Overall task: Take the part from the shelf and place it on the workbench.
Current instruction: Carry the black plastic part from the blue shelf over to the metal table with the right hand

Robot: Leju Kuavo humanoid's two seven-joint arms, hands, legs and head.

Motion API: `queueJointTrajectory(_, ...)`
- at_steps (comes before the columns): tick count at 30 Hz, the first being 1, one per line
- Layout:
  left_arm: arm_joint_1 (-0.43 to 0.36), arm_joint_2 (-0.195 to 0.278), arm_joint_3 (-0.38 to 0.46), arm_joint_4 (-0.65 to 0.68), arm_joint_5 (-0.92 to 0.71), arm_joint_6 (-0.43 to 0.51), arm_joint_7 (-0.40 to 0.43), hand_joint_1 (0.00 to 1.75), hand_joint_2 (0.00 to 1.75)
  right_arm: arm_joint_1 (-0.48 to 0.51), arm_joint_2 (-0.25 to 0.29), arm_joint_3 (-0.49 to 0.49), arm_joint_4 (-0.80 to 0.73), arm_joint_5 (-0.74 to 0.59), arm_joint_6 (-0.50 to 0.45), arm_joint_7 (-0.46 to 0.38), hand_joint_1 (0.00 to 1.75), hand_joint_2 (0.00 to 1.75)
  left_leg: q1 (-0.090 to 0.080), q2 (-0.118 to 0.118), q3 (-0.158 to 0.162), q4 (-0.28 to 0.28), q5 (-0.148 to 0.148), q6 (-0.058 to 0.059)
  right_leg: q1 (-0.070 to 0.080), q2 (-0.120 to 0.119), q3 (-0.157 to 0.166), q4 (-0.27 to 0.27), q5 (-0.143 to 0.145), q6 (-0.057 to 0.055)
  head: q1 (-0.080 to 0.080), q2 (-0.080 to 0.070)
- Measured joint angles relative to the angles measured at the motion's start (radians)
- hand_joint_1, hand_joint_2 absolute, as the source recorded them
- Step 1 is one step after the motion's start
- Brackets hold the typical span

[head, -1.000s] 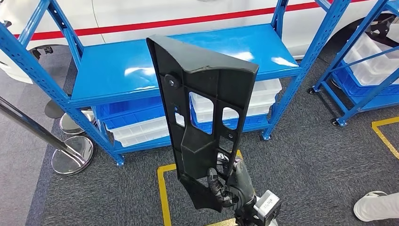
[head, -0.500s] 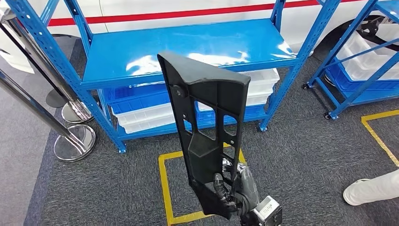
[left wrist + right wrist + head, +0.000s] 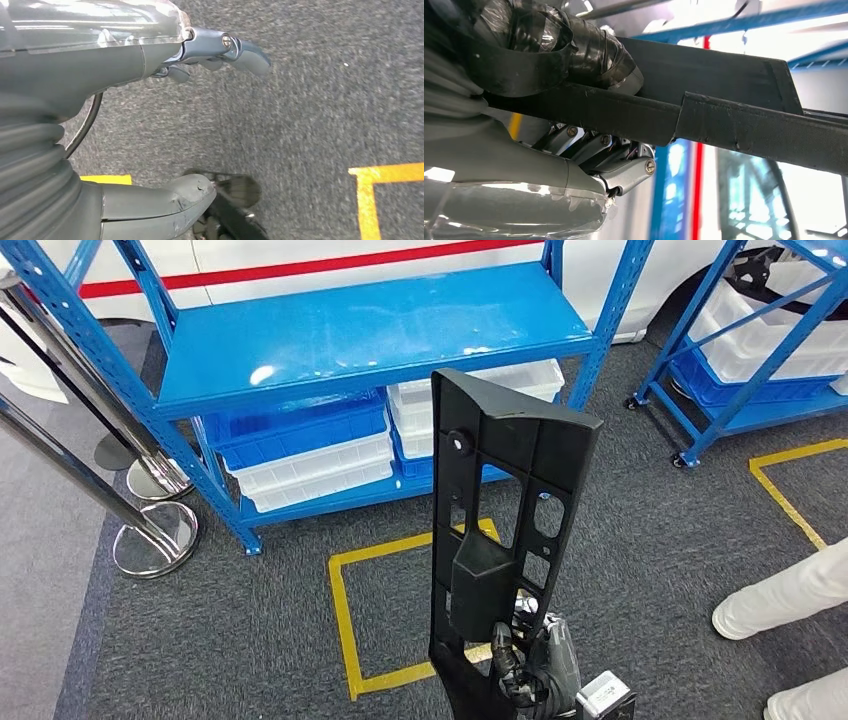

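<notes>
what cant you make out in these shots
- Head view: the lower end of the black part runs off the bottom edge.
- Head view: the person's legs are cut off by the right edge.
- Right wrist view: the part hides most of the fingers; the background is glare and blur.
- Left wrist view: the left hand blocks much of the carpet; the workbench cannot be located.
</notes>
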Motion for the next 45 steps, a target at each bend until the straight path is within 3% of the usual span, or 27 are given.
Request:
queueJointTrajectory(5,0.0,-0.001,0.004,-0.004,-0.002,-0.001,0.0,0.0,1.75,0.008,0.0,-0.007,-0.001,-0.004,0.002,-0.001,1.75,1.75,0.0,-0.003,0.026,-0.03,0.025,0.003,0.001,0.007,-0.008,0.001,0.005,0.002,0.0,0.0)
queueJointTrajectory(6,0.0,-0.002,0.007,-0.006,-0.004,-0.002,0.0,0.0,1.75,0.013,0.0,-0.011,-0.002,-0.007,0.003,-0.001,1.75,1.75,0.0,-0.007,0.05,-0.062,0.038,0.006,0.001,0.011,-0.012,0.002,0.009,0.002,0.0,0.0)
queueJointTrajectory(7,0.001,-0.003,0.012,-0.011,-0.006,-0.004,0.0,0.0,1.75,0.02,0.002,-0.018,-0.007,-0.011,0.004,-0.003,1.75,1.75,-0.001,-0.029,0.102,-0.14,0.046,0.013,0.003,0.021,-0.019,0.004,0.015,0.006,0.0,0.0)
queueJointTrajectory(8,0.001,-0.006,0.019,-0.017,-0.009,-0.008,0.0,0.0,1.75,0.028,0.005,-0.029,-0.014,-0.014,0.007,-0.007,1.75,1.75,-0.002,-0.043,0.153,-0.22,0.053,0.02,0.002,0.04,-0.029,0.005,0.028,0.014,0.0,0.0)
queueJointTrajectory(10,0.0,-0.017,0.035,-0.033,-0.019,-0.017,0.001,0.0,1.75,0.041,0.013,-0.05,-0.028,-0.016,0.013,-0.014,1.75,1.75,0.0,-0.041,0.221,-0.345,0.057,0.041,0.004,0.031,-0.069,0.06,0.006,0.035,0.002,0.0)
queueJointTrajectory(12,0.002,-0.026,0.045,-0.041,-0.027,-0.023,0.002,0.0,1.75,0.046,0.017,-0.06,-0.033,-0.013,0.018,-0.017,1.75,1.75,0.002,0.009,0.213,-0.354,0.068,0.052,0.0,-0.016,-0.13,0.193,-0.068,0.052,0.003,0.0)
queueJointTrajectory(14,0.005,-0.028,0.052,-0.047,-0.033,-0.028,0.001,0.0,1.75,0.048,0.019,-0.062,-0.033,-0.011,0.018,-0.018,1.75,1.75,0.001,0.04,0.205,-0.346,0.068,0.052,-0.008,-0.033,-0.164,0.293,-0.104,0.062,0.003,0.0)
queueJointTrajectory(15,0.005,-0.029,0.055,-0.051,-0.035,-0.031,0.001,0.0,1.75,0.049,0.019,-0.064,-0.033,-0.009,0.017,-0.018,1.75,1.75,0.001,0.054,0.202,-0.342,0.067,0.05,-0.012,-0.038,-0.155,0.291,-0.095,0.066,0.003,0.0)
queueJointTrajectory(16,0.004,-0.032,0.059,-0.055,-0.038,-0.034,0.0,0.0,1.75,0.05,0.019,-0.065,-0.033,-0.007,0.016,-0.019,1.75,1.75,0.002,0.066,0.201,-0.337,0.064,0.047,-0.016,-0.045,-0.125,0.248,-0.071,0.068,0.003,0.0)
queueJointTrajectory(17,0.003,-0.034,0.061,-0.059,-0.039,-0.036,-0.001,0.0,1.75,0.05,0.02,-0.067,-0.035,-0.006,0.015,-0.019,1.75,1.75,0.002,0.077,0.201,-0.333,0.061,0.042,-0.018,-0.061,-0.082,0.178,-0.043,0.068,0.003,0.0)
queueJointTrajectory(19,0.002,-0.038,0.064,-0.065,-0.041,-0.038,-0.002,0.0,1.75,0.05,0.021,-0.069,-0.038,-0.003,0.013,-0.019,1.75,1.75,-0.003,0.096,0.2,-0.325,0.052,0.03,-0.012,-0.097,-0.016,0.063,-0.014,0.058,0.003,0.0)
queueJointTrajectory(20,0.001,-0.039,0.064,-0.068,-0.043,-0.039,-0.002,0.0,1.75,0.05,0.022,-0.07,-0.041,-0.002,0.012,-0.019,1.75,1.75,-0.006,0.105,0.201,-0.322,0.049,0.025,-0.008,-0.107,-0.004,0.038,-0.014,0.05,0.003,0.0)
queueJointTrajectory(22,-0.002,-0.041,0.065,-0.074,-0.046,-0.04,-0.003,0.0,1.75,0.051,0.025,-0.072,-0.043,-0.001,0.012,-0.019,1.75,1.75,-0.008,0.122,0.204,-0.321,0.045,0.016,-0.003,-0.093,-0.009,0.034,-0.016,0.035,0.003,0.0)
queueJointTrajectory(23,-0.004,-0.043,0.065,-0.078,-0.048,-0.043,-0.004,0.0,1.75,0.053,0.026,-0.073,-0.045,0.0,0.011,-0.019,1.75,1.75,-0.006,0.119,0.206,-0.319,0.04,0.01,-0.004,-0.083,-0.01,0.032,-0.015,0.029,0.003,0.0)
queueJointTrajectory(25,-0.005,-0.044,0.067,-0.087,-0.054,-0.051,-0.007,0.0,1.75,0.054,0.029,-0.075,-0.049,0.003,0.012,-0.019,1.75,1.75,0.0,0.07,0.189,-0.275,0.003,0.001,-0.008,-0.062,-0.012,0.026,-0.009,0.016,0.003,0.0)
queueJointTrajectory(27,-0.003,-0.047,0.074,-0.095,-0.064,-0.059,-0.009,0.0,1.75,0.054,0.035,-0.077,-0.053,0.005,0.014,-0.018,1.75,1.75,0.003,0.013,0.134,-0.155,-0.066,-0.002,-0.009,-0.04,-0.015,0.024,-0.005,0.007,0.003,0.0)
queueJointTrajectory(29,0.0,-0.049,0.083,-0.099,-0.075,-0.063,-0.009,0.0,1.75,0.057,0.039,-0.079,-0.053,0.009,0.016,-0.018,1.75,1.75,0.003,0.001,0.077,-0.039,-0.102,-0.002,-0.007,-0.012,-0.018,0.026,-0.004,0.004,0.003,0.0)
queueJointTrajectory(30,0.001,-0.05,0.087,-0.101,-0.081,-0.064,-0.008,0.0,1.75,0.058,0.041,-0.08,-0.054,0.011,0.017,-0.017,1.75,1.75,0.003,-0.001,0.068,-0.027,-0.091,0.0,-0.006,0.003,-0.018,0.028,-0.004,0.004,0.003,0.0)
queueJointTrajectory(31,0.001,-0.051,0.089,-0.103,-0.086,-0.065,-0.008,0.0,1.75,0.06,0.042,-0.081,-0.055,0.013,0.017,-0.016,1.75,1.75,0.003,-0.004,0.077,-0.056,-0.059,0.002,-0.005,0.019,-0.017,0.03,-0.004,0.004,0.003,0.0)
queueJointTrajectory(32,0.0,-0.051,0.091,-0.105,-0.089,-0.066,-0.007,0.0,1.75,0.061,0.044,-0.081,-0.057,0.014,0.018,-0.016,1.75,1.75,0.004,-0.015,0.1,-0.118,-0.015,0.006,-0.006,0.035,-0.016,0.032,-0.004,0.005,0.003,0.0)
queueJointTrajectory(34,-0.001,-0.052,0.094,-0.108,-0.095,-0.066,-0.006,0.0,1.75,0.06,0.047,-0.083,-0.061,0.016,0.018,-0.015,1.75,1.75,0.006,-0.063,0.148,-0.242,0.045,0.014,-0.005,0.064,-0.018,0.037,-0.004,0.01,0.003,0.0)
queueJointTrajectory(36,-0.001,-0.052,0.098,-0.111,-0.099,-0.066,-0.005,0.0,1.75,0.061,0.05,-0.084,-0.065,0.017,0.019,-0.015,1.75,1.75,0.005,-0.09,0.164,-0.289,0.053,0.017,-0.007,0.089,-0.028,0.04,0.002,0.023,0.003,0.0)
queueJointTrajectory(38,-0.004,-0.054,0.1,-0.114,-0.099,-0.067,-0.004,0.0,1.75,0.066,0.052,-0.087,-0.067,0.018,0.019,-0.015,1.75,1.75,0.005,-0.068,0.167,-0.297,0.057,0.023,-0.009,0.104,-0.037,0.04,0.008,0.037,0.003,0.0)
queueJointTrajectory(40,-0.007,-0.057,0.102,-0.117,-0.1,-0.067,-0.004,0.0,1.75,0.07,0.052,-0.089,-0.069,0.018,0.019,-0.015,1.75,1.75,0.009,-0.041,0.168,-0.305,0.066,0.036,-0.004,0.057,-0.053,0.069,-0.013,0.047,0.004,0.0)
queueJointTrajectory(42,-0.004,-0.058,0.104,-0.12,-0.1,-0.067,-0.004,0.0,1.75,0.07,0.052,-0.09,-0.072,0.018,0.019,-0.015,1.75,1.75,0.008,-0.009,0.165,-0.308,0.069,0.044,-0.003,-0.011,-0.1,0.176,-0.078,0.053,0.004,0.0)
queueJointTrajectory(44,-0.001,-0.058,0.107,-0.121,-0.1,-0.067,-0.004,0.0,1.75,0.07,0.052,-0.09,-0.072,0.018,0.019,-0.015,1.75,1.75,0.005,0.024,0.163,-0.307,0.068,0.045,-0.008,-0.032,-0.153,0.297,-0.13,0.059,0.004,0.0)
queueJointTrajectory(45,-0.001,-0.058,0.108,-0.121,-0.1,-0.067,-0.003,0.0,1.75,0.071,0.052,-0.09,-0.072,0.018,0.019,-0.015,1.75,1.75,0.003,0.04,0.162,-0.307,0.068,0.045,-0.01,-0.035,-0.158,0.317,-0.131,0.061,0.004,0.0)
